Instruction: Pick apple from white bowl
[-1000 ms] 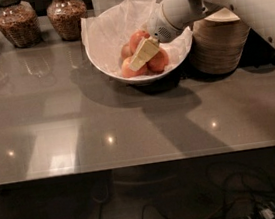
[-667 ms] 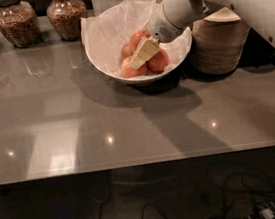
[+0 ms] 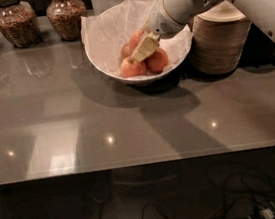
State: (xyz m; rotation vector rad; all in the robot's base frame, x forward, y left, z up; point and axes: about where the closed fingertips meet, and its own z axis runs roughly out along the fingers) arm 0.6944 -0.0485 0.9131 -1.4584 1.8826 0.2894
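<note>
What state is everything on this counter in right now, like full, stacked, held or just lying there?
apple: lying in the bowl, beside paler apples.
white bowl: upright on the table, paper-lined, holding several apples.
gripper: lowered into the bowl, right over the apples.
glass jars: upright, filled with brownish contents.
beige bowls: stacked, just right of the white bowl.

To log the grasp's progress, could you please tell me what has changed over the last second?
The gripper has just closed. The gripper stays low inside the white bowl, among the fruit and beside the apple. No fruit has been lifted or shifted. The stacked bowls and the jars sit as before.
</note>
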